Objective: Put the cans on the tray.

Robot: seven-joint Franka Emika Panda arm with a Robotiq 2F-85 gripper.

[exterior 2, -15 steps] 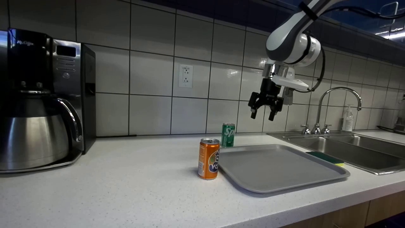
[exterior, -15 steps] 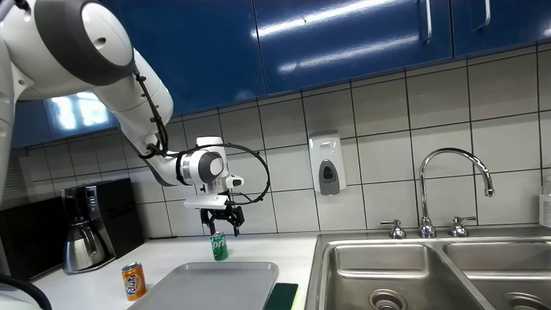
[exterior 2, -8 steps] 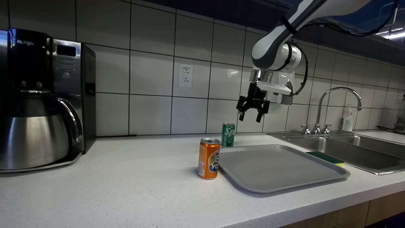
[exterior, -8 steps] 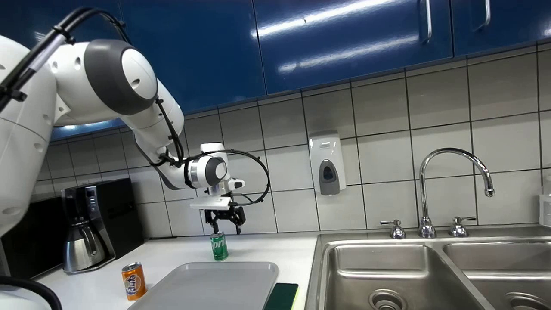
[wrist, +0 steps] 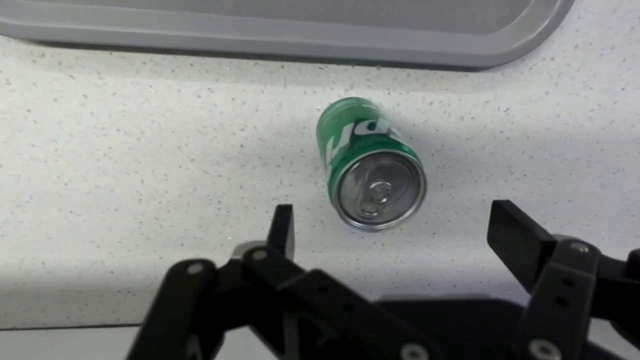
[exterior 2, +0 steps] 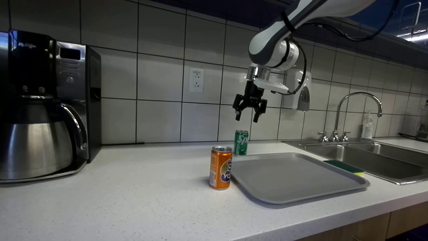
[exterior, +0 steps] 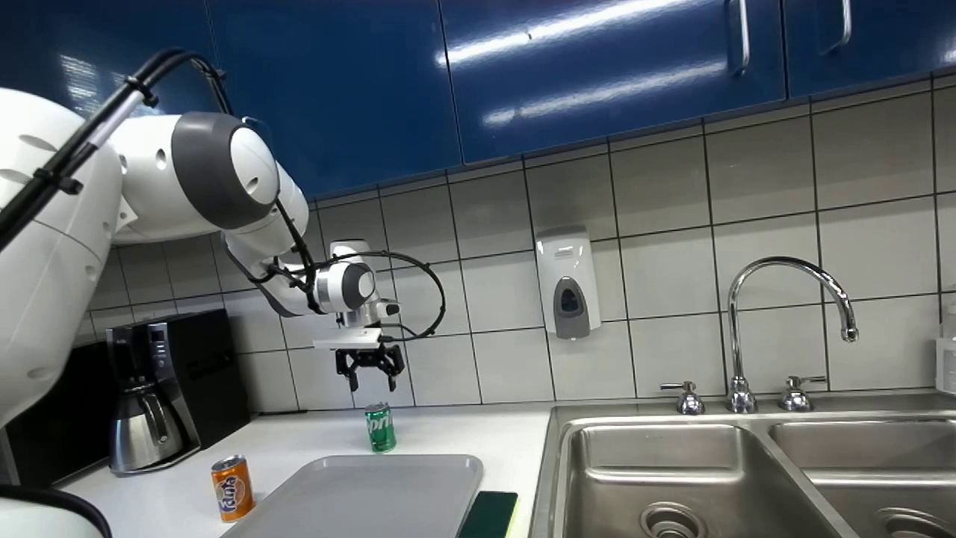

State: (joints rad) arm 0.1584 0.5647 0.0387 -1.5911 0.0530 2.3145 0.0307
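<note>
The green can (exterior: pixel 380 428) stands upright on the counter behind the tray. It also shows in an exterior view (exterior 2: pixel 240 143) and in the wrist view (wrist: pixel 352 135). The orange can (exterior 2: pixel 220 170) stands upright beside the tray's edge, also in an exterior view (exterior: pixel 232 489); it is out of the wrist view. The grey tray (exterior 2: pixel 301 180) lies flat with no can on it; its rim shows in the wrist view (wrist: pixel 250 35). My gripper (exterior: pixel 373 385) is open and empty, pointing down above the green can, also in an exterior view (exterior 2: pixel 247 119). In the wrist view the can's top lies between and slightly ahead of the fingers (wrist: pixel 282 230).
A dark green sponge (exterior: pixel 489 514) lies beside the tray, by the steel sink (exterior: pixel 650 463) and faucet (exterior: pixel 792 261). A coffee maker (exterior 2: pixel 50 110) stands at the counter's far end. The tiled wall (exterior 2: pixel 160 120) rises behind the green can. Blue cabinets (exterior: pixel 336 90) hang above.
My open gripper has moved away from the sink side toward the coffee maker side, ending over the green can and slightly higher. Both cans and the tray have not moved.
</note>
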